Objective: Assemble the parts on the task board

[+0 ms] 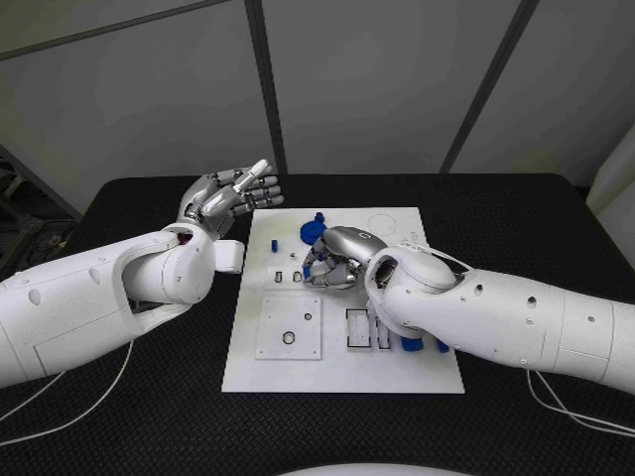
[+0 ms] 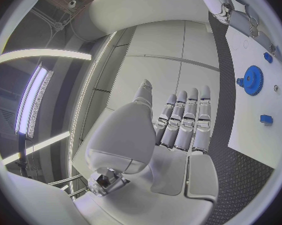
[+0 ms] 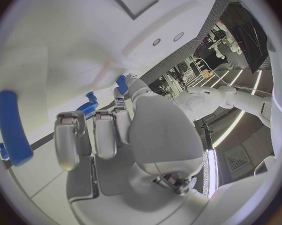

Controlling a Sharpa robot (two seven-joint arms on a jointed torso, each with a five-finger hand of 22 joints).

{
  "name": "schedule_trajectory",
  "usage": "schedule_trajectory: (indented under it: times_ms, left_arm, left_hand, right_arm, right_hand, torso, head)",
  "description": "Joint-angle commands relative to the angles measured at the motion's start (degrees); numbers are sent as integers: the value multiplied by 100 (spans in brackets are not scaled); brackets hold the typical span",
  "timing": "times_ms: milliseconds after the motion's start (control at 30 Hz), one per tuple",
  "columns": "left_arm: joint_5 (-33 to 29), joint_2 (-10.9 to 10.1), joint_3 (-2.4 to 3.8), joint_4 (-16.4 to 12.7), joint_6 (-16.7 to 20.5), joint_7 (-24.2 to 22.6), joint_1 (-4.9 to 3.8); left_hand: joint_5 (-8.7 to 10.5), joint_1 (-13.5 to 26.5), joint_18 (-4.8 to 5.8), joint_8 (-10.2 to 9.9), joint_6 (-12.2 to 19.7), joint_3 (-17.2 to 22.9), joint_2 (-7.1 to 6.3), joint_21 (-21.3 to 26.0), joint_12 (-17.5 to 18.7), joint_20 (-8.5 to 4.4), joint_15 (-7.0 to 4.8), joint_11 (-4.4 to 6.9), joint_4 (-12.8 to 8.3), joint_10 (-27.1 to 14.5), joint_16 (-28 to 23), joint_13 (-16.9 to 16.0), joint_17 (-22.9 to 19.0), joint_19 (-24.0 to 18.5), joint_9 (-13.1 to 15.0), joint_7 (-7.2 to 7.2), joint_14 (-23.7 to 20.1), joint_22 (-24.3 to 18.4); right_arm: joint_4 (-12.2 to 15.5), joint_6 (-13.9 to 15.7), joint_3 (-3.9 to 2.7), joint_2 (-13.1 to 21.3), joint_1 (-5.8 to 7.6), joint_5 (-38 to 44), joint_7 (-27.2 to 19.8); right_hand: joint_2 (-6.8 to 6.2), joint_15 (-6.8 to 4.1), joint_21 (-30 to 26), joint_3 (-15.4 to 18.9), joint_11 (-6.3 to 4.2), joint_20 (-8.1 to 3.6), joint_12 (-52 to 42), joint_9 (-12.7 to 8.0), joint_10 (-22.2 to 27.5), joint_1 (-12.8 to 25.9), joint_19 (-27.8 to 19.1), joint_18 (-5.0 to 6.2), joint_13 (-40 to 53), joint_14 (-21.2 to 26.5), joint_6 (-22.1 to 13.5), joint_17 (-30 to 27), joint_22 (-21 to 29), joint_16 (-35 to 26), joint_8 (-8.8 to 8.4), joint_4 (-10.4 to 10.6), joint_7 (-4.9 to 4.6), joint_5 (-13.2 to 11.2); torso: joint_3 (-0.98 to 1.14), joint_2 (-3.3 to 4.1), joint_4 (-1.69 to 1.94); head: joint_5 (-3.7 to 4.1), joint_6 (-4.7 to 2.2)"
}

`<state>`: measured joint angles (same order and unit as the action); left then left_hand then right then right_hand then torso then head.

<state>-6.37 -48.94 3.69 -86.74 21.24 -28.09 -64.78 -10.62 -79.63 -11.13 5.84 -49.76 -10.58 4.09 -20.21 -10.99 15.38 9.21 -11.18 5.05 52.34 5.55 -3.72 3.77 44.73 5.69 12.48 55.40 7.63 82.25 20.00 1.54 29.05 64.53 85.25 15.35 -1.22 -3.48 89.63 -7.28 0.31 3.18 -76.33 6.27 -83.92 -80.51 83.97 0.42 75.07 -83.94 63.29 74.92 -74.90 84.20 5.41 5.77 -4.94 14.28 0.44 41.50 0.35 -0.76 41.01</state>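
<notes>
The white task board point(image 1: 346, 372) lies in the middle of the black table. A blue gear point(image 1: 311, 232) stands near its far edge, and a small blue peg point(image 1: 274, 244) sits to the left of it. My right hand point(image 1: 339, 260) hovers low over the board's middle with its fingers curled in, and it pinches a small blue part point(image 3: 121, 83) at its fingertips. My left hand point(image 1: 232, 193) is raised beside the board's far left corner, fingers straight and apart from the thumb, holding nothing. The left wrist view shows the gear point(image 2: 253, 80) and a small blue part point(image 2: 266, 119) on the board point(image 2: 250, 130).
Two blue parts point(image 1: 412, 344) lie on the board's right side, partly under my right forearm. A long blue piece point(image 3: 13, 127) lies on the board in the right wrist view. Rectangular slots point(image 1: 358, 327) and a raised white plate point(image 1: 289, 327) take up the board's near half.
</notes>
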Motion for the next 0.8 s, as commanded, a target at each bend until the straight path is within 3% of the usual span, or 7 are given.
schedule_trajectory:
  times_ms: [33,800]
  left_arm:
    - [42,3,5,-3,-79,-11,-10]
    - [42,-12,5,-5,-82,6,-10]
  left_hand:
    - [38,3,86,-27,-36,3,37,19,24,0,27,5,-43,28,-25,6,-8,-13,10,114,-8,-6]
    - [39,6,87,-30,-37,-1,40,21,28,1,29,3,-48,29,-31,6,-8,-17,10,116,-11,-8]
  right_arm:
    - [-11,-95,-2,-15,7,121,64]
    - [-91,-499,-2,-78,7,178,231]
  right_hand:
    - [51,-36,37,-18,-23,-50,7,48,10,23,603,-42,438,-356,52,311,-1510,11,24,-33,25,27]
    - [-21,-8,37,20,21,-34,122,28,71,124,603,-42,364,-335,-78,225,-1510,-39,-119,-52,-33,34]
  torso:
    - [-4,-5,5]
    - [-2,-4,2]
  head:
    - [3,7]
    - [-43,-3]
